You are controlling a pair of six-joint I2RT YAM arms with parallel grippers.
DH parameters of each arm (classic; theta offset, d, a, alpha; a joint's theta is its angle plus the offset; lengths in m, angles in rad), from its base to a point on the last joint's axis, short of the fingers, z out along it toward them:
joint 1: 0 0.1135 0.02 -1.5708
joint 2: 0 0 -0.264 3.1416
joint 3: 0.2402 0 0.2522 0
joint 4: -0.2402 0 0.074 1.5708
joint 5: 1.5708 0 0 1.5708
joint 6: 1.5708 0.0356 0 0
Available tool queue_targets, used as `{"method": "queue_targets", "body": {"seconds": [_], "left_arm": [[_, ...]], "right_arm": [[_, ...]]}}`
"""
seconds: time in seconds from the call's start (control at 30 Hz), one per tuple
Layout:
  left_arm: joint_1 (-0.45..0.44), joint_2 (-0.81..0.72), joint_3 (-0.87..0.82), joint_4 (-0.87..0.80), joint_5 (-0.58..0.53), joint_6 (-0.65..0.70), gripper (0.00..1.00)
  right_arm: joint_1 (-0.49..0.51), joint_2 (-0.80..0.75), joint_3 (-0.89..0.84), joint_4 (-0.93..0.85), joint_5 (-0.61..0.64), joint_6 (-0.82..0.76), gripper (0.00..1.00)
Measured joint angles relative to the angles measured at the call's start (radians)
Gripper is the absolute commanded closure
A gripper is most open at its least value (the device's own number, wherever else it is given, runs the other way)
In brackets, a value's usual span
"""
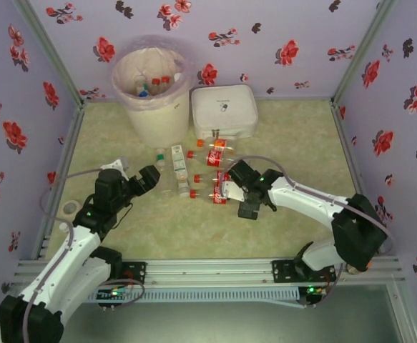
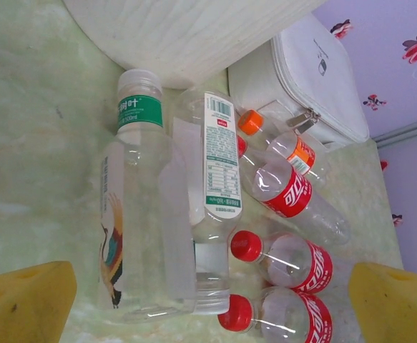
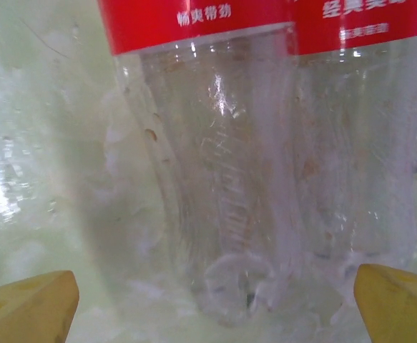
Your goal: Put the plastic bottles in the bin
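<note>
The small clear plastic bottles [image 1: 194, 171] are lying on their sides in a loose cluster on the pale green marbled table [image 1: 194, 229], just in front of the tall round cream-white bin [image 1: 154, 118] lined with a pinkish plastic bag. More bottles [image 1: 154, 86] are sitting inside that bin, showing red and blue caps. A flat white rounded-square zip case [image 1: 224, 111] is resting just beside the bin, on its right.

The left gripper [image 1: 151, 177] is hovering at the cluster's left edge and the right gripper [image 1: 226, 187] at its right edge.

The left wrist view is giving the labels. A large bottle with a white cap and green band [image 2: 140, 214] is touching a white-labelled one [image 2: 212, 164], with an orange-capped bottle [image 2: 283, 146] and red-labelled ones [image 2: 290, 257] beyond. The left gripper's [image 2: 208, 307] yellow fingertips [image 2: 22, 300] are standing wide apart, holding nothing.

The right wrist view is showing two red-labelled bottle bases [image 3: 215, 186] side by side, with the right gripper's [image 3: 212, 307] fingertips [image 3: 398, 300] spread apart on either side.
</note>
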Motion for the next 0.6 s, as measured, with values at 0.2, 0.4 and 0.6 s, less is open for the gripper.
{"method": "queue_targets", "body": {"seconds": [0.2,0.4,0.6], "left_arm": [[0.0,-0.029,0.0,0.005,0.011,0.0,0.02],[0.0,-0.085,0.0,-0.021,0.009,0.002,0.02],[0.0,-0.073,0.001,-0.043,0.003,0.004,0.02]], "right_arm": [[0.0,0.049,-0.021,0.137,0.009,-0.018,0.03],[0.0,0.106,-0.042,0.208,0.01,-0.013,0.17],[0.013,0.087,-0.079,0.229,0.011,0.021,0.32]]}}
